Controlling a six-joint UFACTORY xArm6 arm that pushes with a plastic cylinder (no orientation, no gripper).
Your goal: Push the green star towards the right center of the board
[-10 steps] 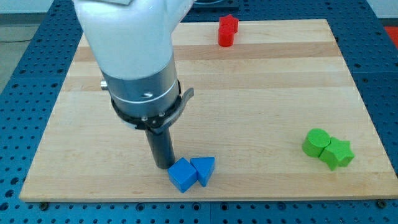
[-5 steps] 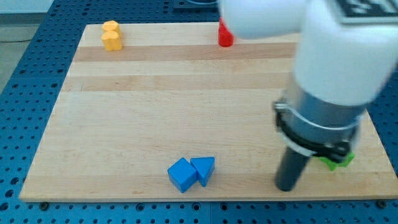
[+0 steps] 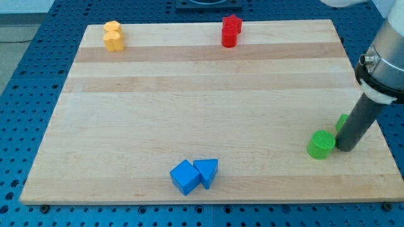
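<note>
Dark rod's tip point(image 3: 345, 149) sits near counter's point(image 3: 189, 113) right edge, wedged between green cylinder block point(image 3: 320, 144) and mostly hidden green star block point(image 3: 341, 122); bare tool, grasping nothing, positioned for pushing.

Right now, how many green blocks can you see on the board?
2. A green round block sits near the view's right edge, touching my tip. A second green block peeks out behind the rod, mostly hidden, so its shape is unclear.
</note>
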